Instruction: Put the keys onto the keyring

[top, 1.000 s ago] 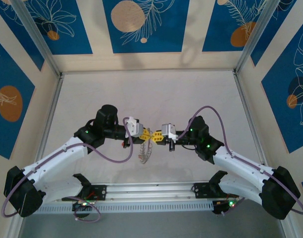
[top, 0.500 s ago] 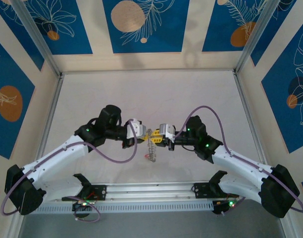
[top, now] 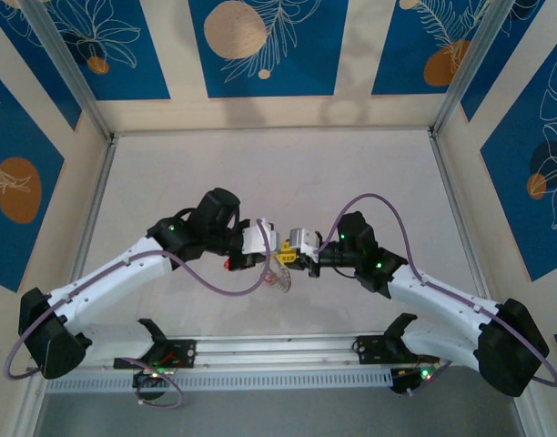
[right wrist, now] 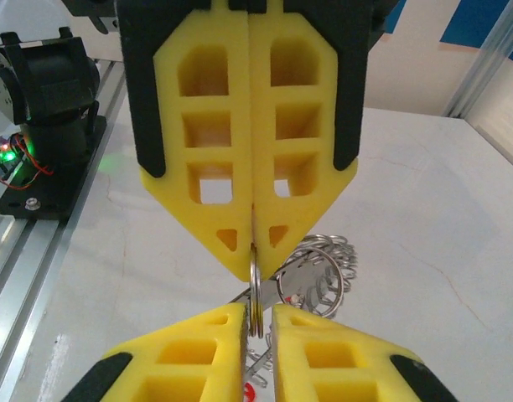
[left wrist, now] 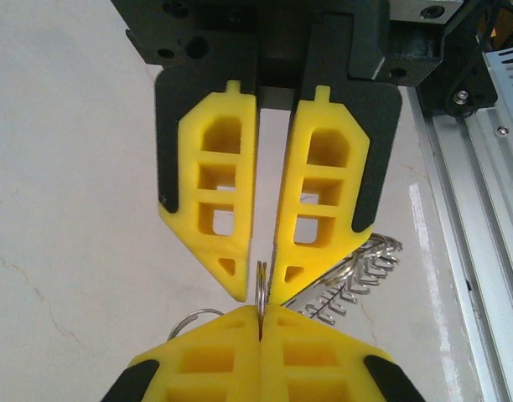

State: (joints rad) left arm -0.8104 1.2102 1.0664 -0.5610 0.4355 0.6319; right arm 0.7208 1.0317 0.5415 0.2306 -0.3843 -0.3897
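Edged closer to right gripper (right wrist: 252, 255) since half a second before: left gripper (left wrist: 258, 295) | left clenched, right slightly open, tip to tip on thin silvery metal split ring (left wrist: 261, 280) | dangled tilted just below right gripper: wide silvery coiled metal keyring (left wrist: 361, 268)

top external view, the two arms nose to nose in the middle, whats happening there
Both arms meet tip to tip over the table. The left gripper is shut on, and the right gripper slightly open around, the same thin metal ring, held edge-on between them. The coiled silvery keyring sits just beside that pinch; whether it is linked to the thin ring is hard to tell.
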